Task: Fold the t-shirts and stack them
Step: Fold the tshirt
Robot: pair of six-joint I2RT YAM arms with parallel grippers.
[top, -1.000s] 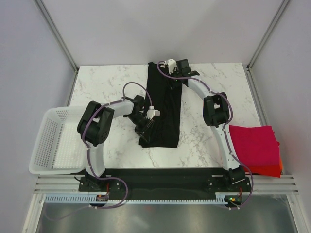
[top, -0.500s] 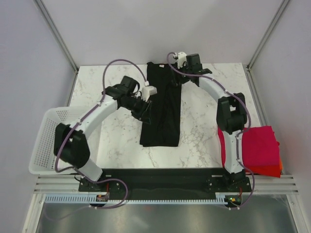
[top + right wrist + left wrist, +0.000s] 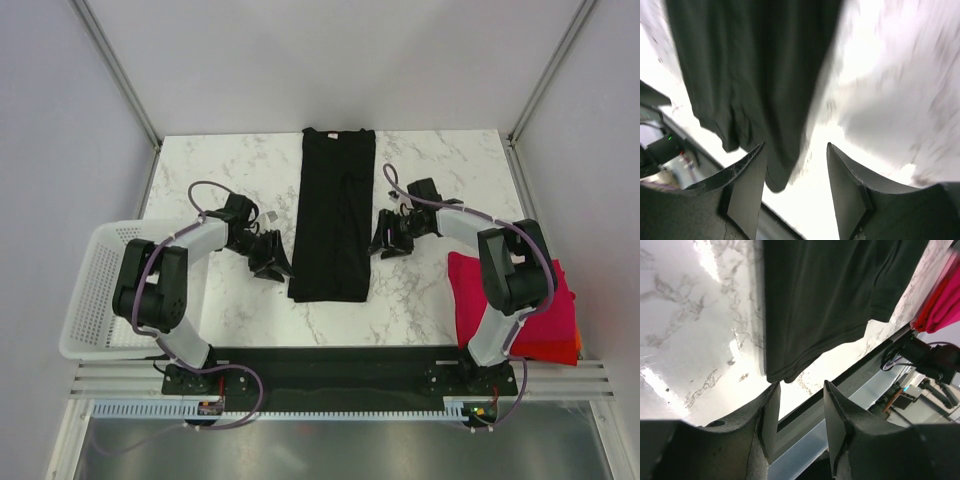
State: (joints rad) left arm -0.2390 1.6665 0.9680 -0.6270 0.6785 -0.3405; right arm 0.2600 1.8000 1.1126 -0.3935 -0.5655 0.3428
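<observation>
Lying folded into a long narrow strip, the black shirt [image 3: 332,215] is stretching down the middle of the table [image 3: 220,170], collar at the far edge and hem toward the arms. The left gripper [image 3: 272,266] is hanging just beside the strip's near left corner and the right gripper [image 3: 384,243] is sitting close to its right edge, both with fingers parted and nothing between them. At the table's right edge the magenta shirt [image 3: 520,290] is resting folded on the orange shirt [image 3: 560,352], and the basket [image 3: 118,228] is sitting at the left.
</observation>
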